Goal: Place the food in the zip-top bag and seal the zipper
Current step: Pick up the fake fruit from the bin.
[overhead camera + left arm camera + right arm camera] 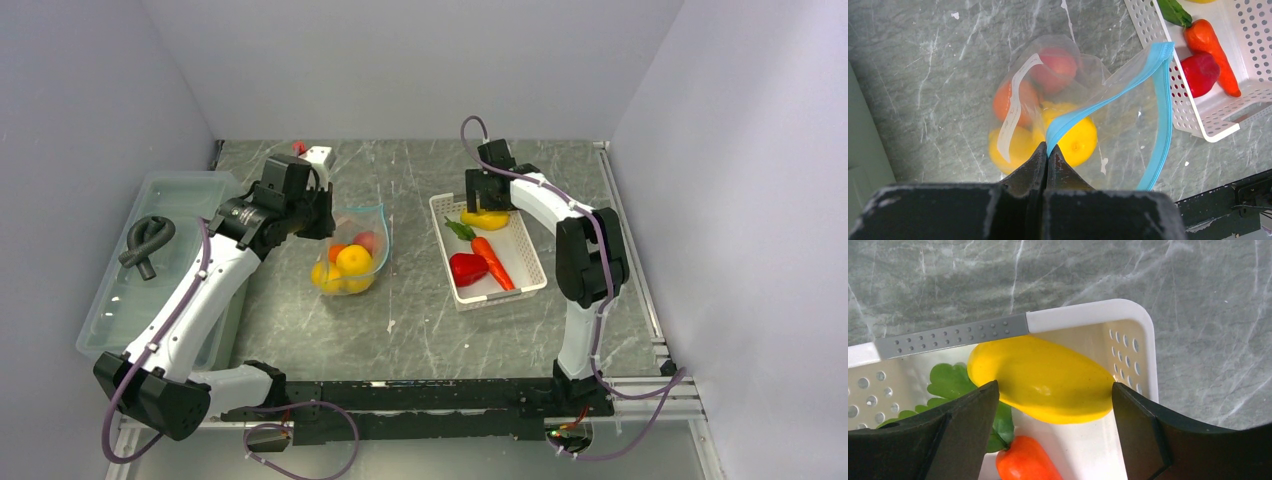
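With my left gripper (pixel 1047 150) pinching the floppy zip-top bag (pixel 1128 125) by its zipper (pixel 1088 112) left of the basket (pixel 1088 315), my right gripper (pixel 1054 387) straddles, jaws wide, the smooth, likely slippery yellow fruit (pixel 1040 377) inside it, so I'd grip its middle.

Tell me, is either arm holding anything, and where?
The left end effector pinches the clear floppy plastic bag by its teal-blue zipper strip. The right end effector is open, straddling a yellow oblong toy fruit, gripping nothing.
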